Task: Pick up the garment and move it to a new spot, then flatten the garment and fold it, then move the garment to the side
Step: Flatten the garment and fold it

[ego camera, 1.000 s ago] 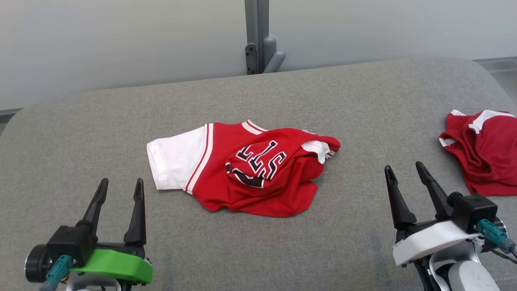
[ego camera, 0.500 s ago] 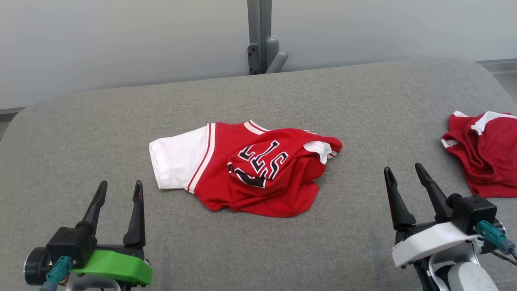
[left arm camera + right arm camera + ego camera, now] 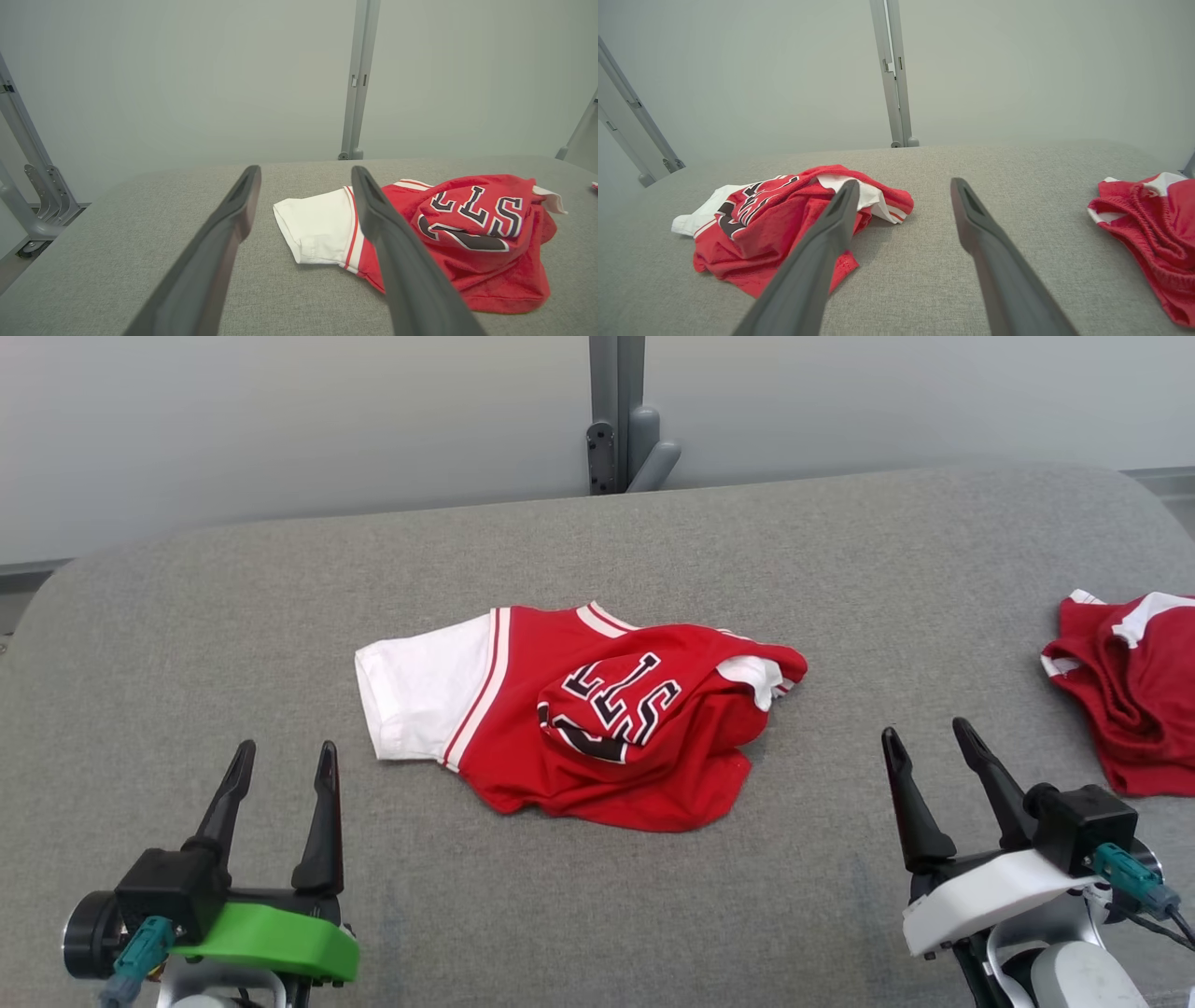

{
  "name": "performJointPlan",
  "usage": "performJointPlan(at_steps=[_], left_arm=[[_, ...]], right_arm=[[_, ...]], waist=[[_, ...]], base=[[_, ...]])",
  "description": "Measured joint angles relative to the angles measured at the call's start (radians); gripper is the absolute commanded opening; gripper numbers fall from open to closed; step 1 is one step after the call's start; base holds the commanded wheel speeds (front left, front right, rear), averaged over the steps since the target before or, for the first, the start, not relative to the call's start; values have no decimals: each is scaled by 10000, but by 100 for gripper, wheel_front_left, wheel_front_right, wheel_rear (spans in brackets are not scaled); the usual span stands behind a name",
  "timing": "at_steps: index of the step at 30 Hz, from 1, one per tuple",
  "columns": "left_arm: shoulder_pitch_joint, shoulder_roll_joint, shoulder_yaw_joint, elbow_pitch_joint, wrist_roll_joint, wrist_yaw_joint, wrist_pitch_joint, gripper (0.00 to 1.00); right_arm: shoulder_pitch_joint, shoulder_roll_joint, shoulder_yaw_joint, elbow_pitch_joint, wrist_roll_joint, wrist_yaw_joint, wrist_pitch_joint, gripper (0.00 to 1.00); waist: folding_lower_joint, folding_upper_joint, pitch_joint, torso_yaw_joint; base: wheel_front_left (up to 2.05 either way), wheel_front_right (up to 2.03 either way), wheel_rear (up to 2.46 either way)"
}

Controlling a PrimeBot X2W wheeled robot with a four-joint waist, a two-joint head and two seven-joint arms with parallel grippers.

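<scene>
Where the grey padded table [image 3: 840, 569] is broadest, the garment [image 3: 583, 719] lies crumpled near the middle: a red jersey with one white sleeve [image 3: 420, 691] spread flat toward the robot's left and black, white-edged lettering [image 3: 621, 695] on a fold heaped on top. A second red garment [image 3: 1130, 709] with white trim lies bunched well apart from it, at the table's right edge.

The head view gives the layout from above. The left wrist view looks low across the cloth, showing the sleeve's hemmed cuff [image 3: 292, 233] end-on, the jersey's raised hump, and a bracketed metal frame [image 3: 42, 196] beyond the table's left end. The right wrist view takes the jersey from its other side, where the other white sleeve [image 3: 868, 196] spills out of the red folds, and brings the second garment's gathered waistband [image 3: 1134, 210] close. A grey upright post [image 3: 616, 392] stands behind the table against a pale wall (visible in all three views).

The left gripper [image 3: 286, 749], on a green mount, hovers above bare table short of the sleeve, its two dark fingers spread wide and holding nothing. The right gripper [image 3: 924, 728], on a white mount, is likewise spread wide and empty, between the two garments and touching neither.
</scene>
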Motion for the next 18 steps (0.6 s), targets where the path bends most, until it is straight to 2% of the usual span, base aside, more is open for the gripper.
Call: performJointPlan(at_steps=[9, 18], left_arm=[[-837, -123, -288, -50, 215, -90, -67, 100], [-1674, -430, -487, 265, 349, -253, -320, 100]], right_arm=[[-640, -261, 798, 1170, 215, 0, 73, 100], [-2205, -182, 1726, 3764, 650, 0, -364, 100]], waist=[[0, 0, 703, 356], [0, 0, 1610, 861]], base=[[0, 0, 0], [0, 0, 0]])
